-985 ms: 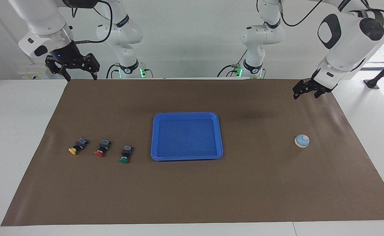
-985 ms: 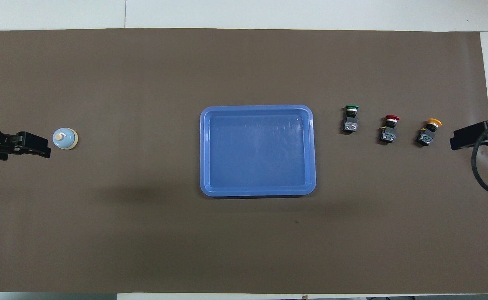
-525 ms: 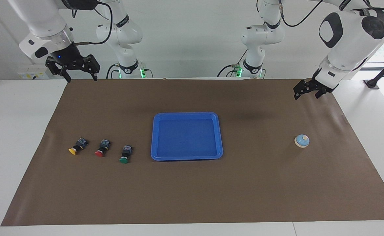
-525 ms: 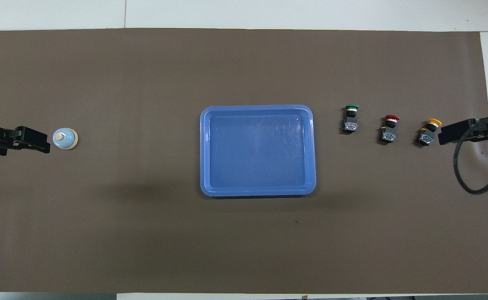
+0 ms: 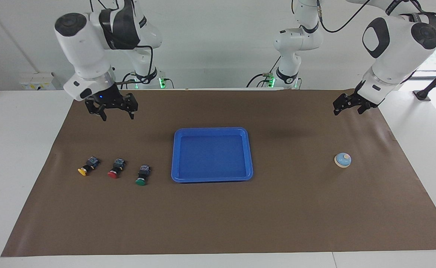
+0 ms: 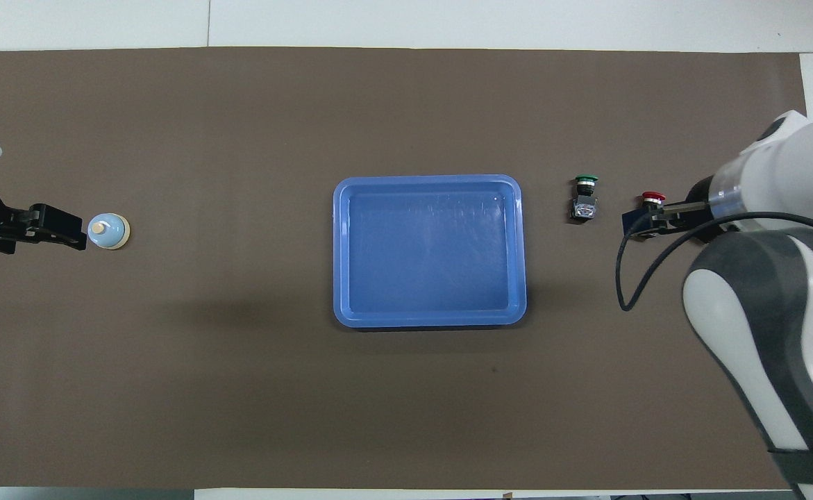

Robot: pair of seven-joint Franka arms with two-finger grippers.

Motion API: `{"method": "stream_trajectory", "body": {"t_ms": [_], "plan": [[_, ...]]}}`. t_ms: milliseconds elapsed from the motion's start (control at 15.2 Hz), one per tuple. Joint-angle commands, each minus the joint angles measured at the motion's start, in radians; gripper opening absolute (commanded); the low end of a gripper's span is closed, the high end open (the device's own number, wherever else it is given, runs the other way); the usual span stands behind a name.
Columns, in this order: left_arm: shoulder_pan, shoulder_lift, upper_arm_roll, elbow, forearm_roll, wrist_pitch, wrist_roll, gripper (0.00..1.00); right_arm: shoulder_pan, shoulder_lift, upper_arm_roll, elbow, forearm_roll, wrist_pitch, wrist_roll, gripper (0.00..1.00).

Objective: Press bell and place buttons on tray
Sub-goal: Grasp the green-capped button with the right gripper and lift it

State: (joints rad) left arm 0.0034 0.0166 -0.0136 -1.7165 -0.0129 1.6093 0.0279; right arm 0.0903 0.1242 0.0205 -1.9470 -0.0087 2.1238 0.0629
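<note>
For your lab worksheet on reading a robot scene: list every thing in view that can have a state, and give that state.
Bell: on the mat, untouched.
Yellow button, red button, green button: lying on the mat, not on the tray.
Tray: empty.
Left gripper: open, raised, holding nothing.
Right gripper: open, raised, holding nothing.

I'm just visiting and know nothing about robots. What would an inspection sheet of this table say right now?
Surface: brown mat over a white table.
Job's things: blue tray mid-mat, nothing in it; yellow button, red button and green button lie in a row toward the right arm's end; bell toward the left arm's end.
Clutter: nothing seen.
Grippers: right gripper open, raised over the mat; left gripper open, raised over the mat, holding nothing.
Cables: black cable loops off the right arm.
Surroundings: white wall.
</note>
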Motion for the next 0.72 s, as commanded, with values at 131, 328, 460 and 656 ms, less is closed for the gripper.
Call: {"method": "stream_trajectory", "body": {"t_ms": [131, 328, 460, 656], "plan": [[-0.019, 0.016, 0.012, 0.028, -0.009, -0.040, -0.014, 1.00, 0.009, 0.153, -0.002, -0.027, 0.010, 0.218, 0.003, 1.00], [-0.019, 0.016, 0.012, 0.029, -0.009, -0.052, -0.014, 1.00, 0.006, 0.215, -0.002, -0.024, 0.010, 0.292, 0.003, 1.00], [-0.019, 0.016, 0.012, 0.031, -0.009, -0.045, -0.014, 1.00, 0.008, 0.219, -0.002, -0.026, 0.010, 0.297, 0.005, 1.00], [-0.017, 0.013, 0.012, 0.028, -0.009, -0.048, -0.014, 1.00, 0.011, 0.236, -0.002, -0.026, 0.010, 0.317, 0.006, 0.90]]}}
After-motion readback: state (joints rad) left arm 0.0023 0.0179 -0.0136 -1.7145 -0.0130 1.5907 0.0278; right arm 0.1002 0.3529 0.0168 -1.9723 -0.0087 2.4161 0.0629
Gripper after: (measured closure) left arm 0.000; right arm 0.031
